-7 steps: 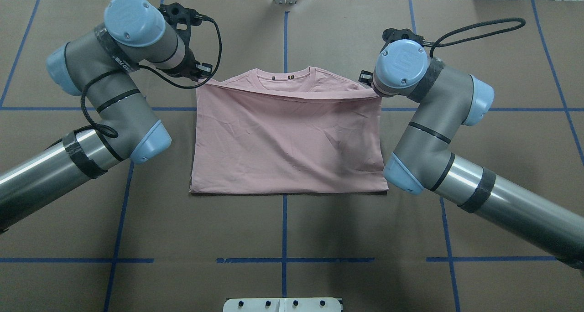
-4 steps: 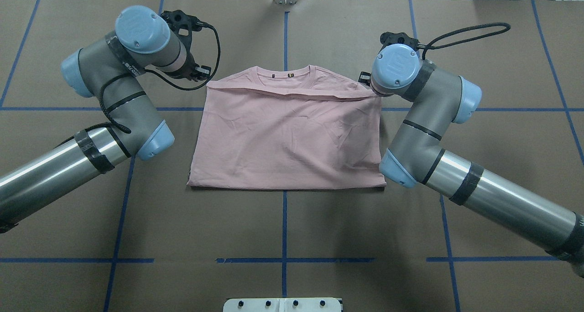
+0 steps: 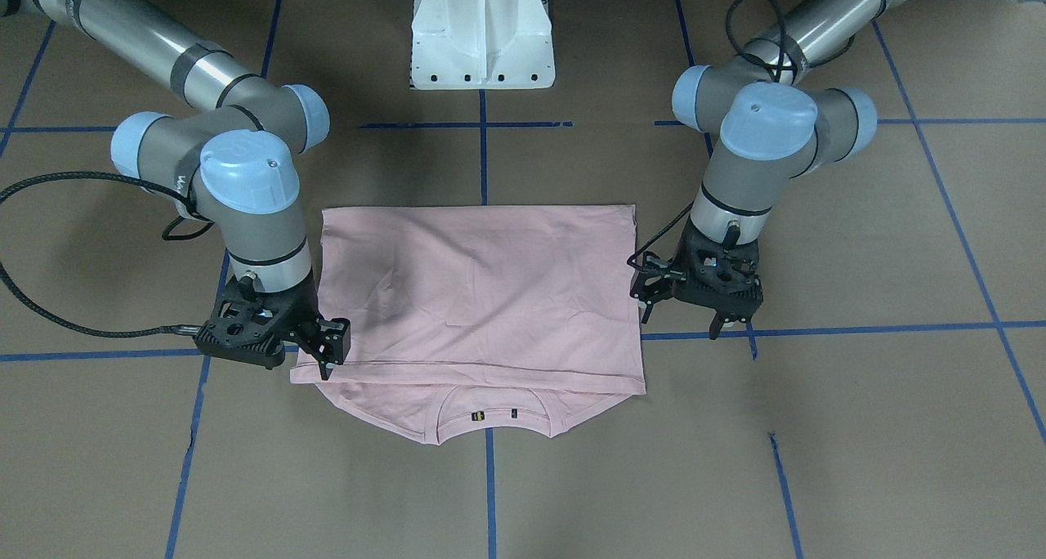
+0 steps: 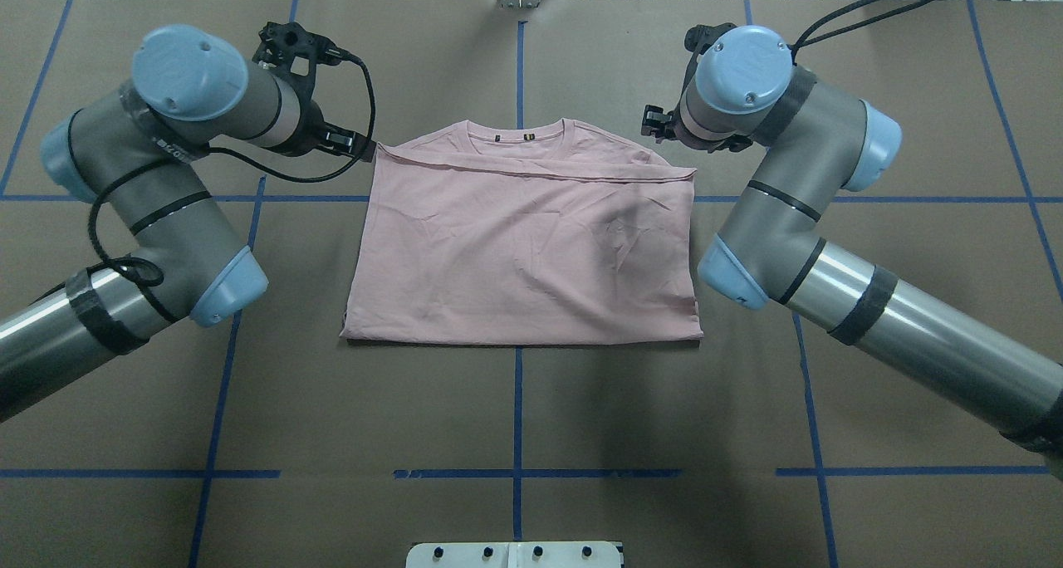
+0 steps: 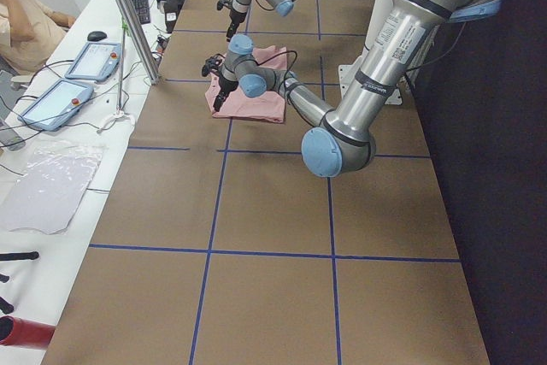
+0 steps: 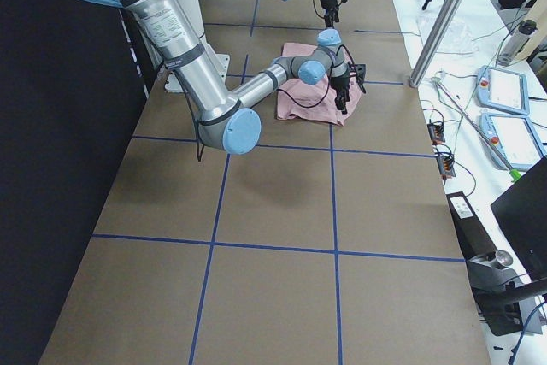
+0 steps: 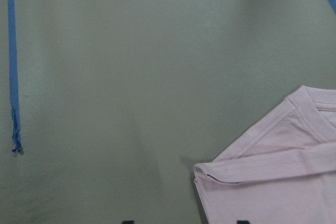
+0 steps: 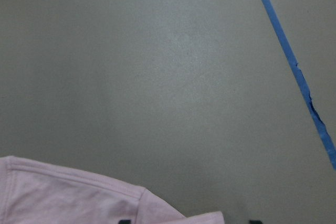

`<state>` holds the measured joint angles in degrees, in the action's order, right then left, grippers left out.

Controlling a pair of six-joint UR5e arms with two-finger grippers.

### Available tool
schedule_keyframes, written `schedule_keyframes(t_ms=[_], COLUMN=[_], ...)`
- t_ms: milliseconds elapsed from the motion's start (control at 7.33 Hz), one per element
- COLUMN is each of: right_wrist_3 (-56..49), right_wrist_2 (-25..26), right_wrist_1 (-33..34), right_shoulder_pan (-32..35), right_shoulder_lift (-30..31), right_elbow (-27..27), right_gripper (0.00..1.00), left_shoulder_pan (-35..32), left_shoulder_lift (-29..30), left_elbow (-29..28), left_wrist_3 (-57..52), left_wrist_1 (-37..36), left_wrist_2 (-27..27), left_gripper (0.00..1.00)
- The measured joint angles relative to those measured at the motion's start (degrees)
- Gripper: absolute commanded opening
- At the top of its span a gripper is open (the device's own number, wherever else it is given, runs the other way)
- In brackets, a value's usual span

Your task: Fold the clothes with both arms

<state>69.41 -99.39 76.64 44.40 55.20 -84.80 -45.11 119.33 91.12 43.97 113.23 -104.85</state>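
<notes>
The pale pink T-shirt (image 4: 523, 252) lies flat on the brown table, folded in half. Its hem edge runs just short of the ribbed collar (image 4: 521, 132), and its plain back faces up. In the front-facing view the shirt (image 3: 482, 297) lies between both arms. My left gripper (image 4: 340, 140) hovers open just off the shirt's far left corner, holding nothing. My right gripper (image 4: 656, 124) is open too, beyond the far right corner. Each wrist view shows a shirt corner (image 7: 278, 177) (image 8: 63, 198) low in the frame, with black fingertips spread wide apart at the bottom edge.
Blue tape lines (image 4: 517, 61) grid the table. The white pedestal base (image 3: 482, 36) stands at the robot's side of the table. Beyond the far edge there are cables, an upright metal post (image 5: 128, 14), tablets (image 5: 90, 61) and a seated person.
Both grippers have let go of the folded edge and drawn away from the shirt's far corners. The raised flap has settled flat below the collar.
</notes>
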Motion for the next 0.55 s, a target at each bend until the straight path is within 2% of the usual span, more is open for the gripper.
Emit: schedule_keyframes(t_ms=[136,273,409,546], right_wrist_3=[-2.23,-3.31,-3.67,-3.79], right_wrist_2=[-1.64,-2.48,-2.77,-2.87], right_wrist_1=[0.18,0.28,0.32,0.34], right_shoulder_pan=[0.60,0.83,0.90,0.91], right_shoulder_lift=[2.78,5.01,6.02,6.44], right_elbow=[-3.95,-7.12,-8.55,-9.08], right_gripper=[1.00,1.00,1.00,1.00], left_shoulder_pan=[0.89,3.01,6.10,9.85], left_shoulder_lift=[-3.58,-7.46,-10.82,-12.95], left_elbow=[3.90,7.95,11.19,12.78], left_wrist_3=[0.85,3.50,8.06,13.52], left_wrist_1=[0.27,0.51,1.21,2.48], left_wrist_2=[-1.05,-1.52,-1.08,0.80], left_gripper=[0.94,0.69,0.59,0.57])
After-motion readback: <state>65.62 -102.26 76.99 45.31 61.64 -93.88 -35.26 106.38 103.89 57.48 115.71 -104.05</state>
